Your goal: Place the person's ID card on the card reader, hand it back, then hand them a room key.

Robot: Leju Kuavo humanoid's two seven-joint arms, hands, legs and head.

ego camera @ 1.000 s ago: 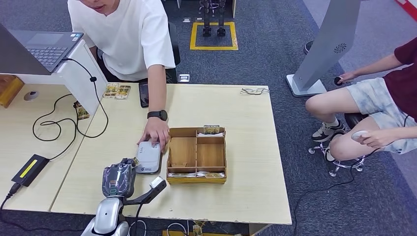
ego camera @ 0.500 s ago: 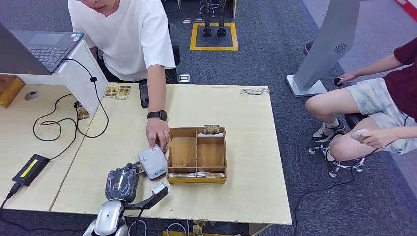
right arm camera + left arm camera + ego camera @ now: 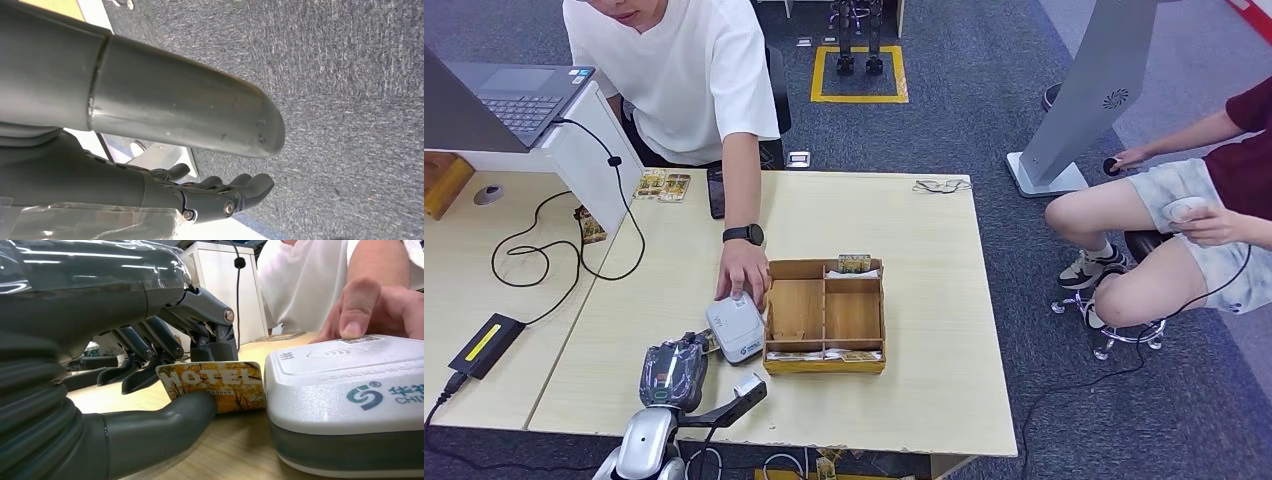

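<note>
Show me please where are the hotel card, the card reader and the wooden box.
hotel card (image 3: 215, 385), left wrist view, on its printed face.
card reader (image 3: 736, 328), head view, on its top.
wooden box (image 3: 824, 367), head view, on its near wall.

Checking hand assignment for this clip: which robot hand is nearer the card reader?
Left. The left robot hand holds a hotel card right beside the card reader on the table; the right robot hand hangs over carpet, away from it.
</note>
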